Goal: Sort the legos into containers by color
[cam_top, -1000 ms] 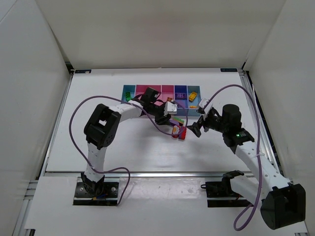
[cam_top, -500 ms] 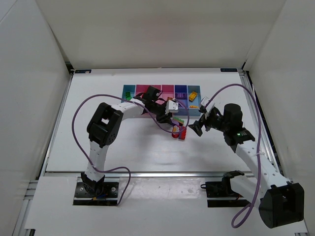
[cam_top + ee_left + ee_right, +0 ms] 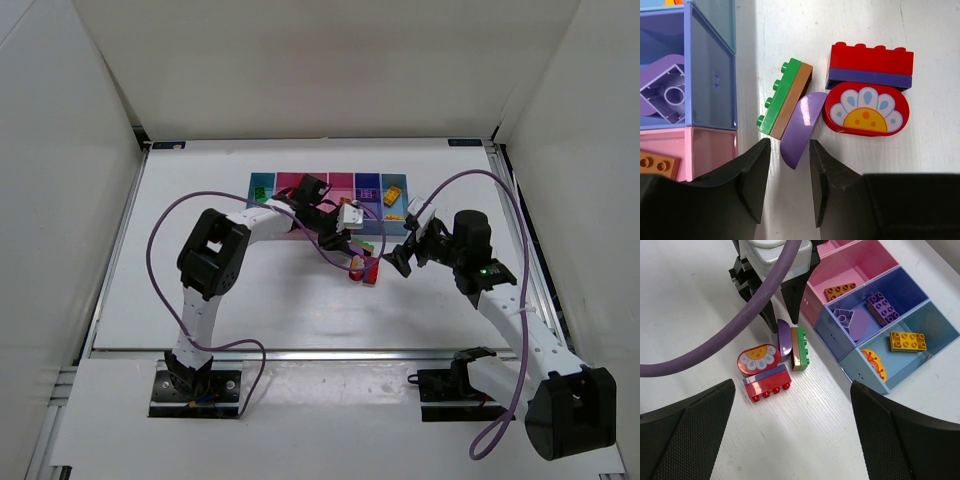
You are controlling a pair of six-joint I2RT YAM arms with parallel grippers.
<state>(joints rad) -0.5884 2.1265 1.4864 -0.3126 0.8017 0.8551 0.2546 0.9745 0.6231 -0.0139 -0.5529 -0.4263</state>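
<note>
Several legos lie together on the table: a green-and-brown brick [image 3: 782, 97], a purple curved piece [image 3: 799, 125], a red dome with a flower print [image 3: 866, 110] and a red-on-purple brick [image 3: 871, 59]. My left gripper [image 3: 788, 150] is open and low, with one finger on each side of the purple piece's near tip. It also shows in the top view [image 3: 352, 238]. My right gripper [image 3: 792, 405] is wide open and empty above the table, just right of the pile [image 3: 365, 268]. The row of containers [image 3: 330, 178] stands behind the pile.
The pink bin [image 3: 875, 257] holds a brown brick [image 3: 842, 290]. The darker blue bin [image 3: 912, 287] holds two purple pieces [image 3: 882, 307]. The light blue bin [image 3: 940, 327] holds a yellow brick [image 3: 908, 341] and an orange dome [image 3: 874, 364]. A green lego [image 3: 260, 193] lies in the far left bin.
Both arms have shifted only slightly. The legos on the table have not moved.
</note>
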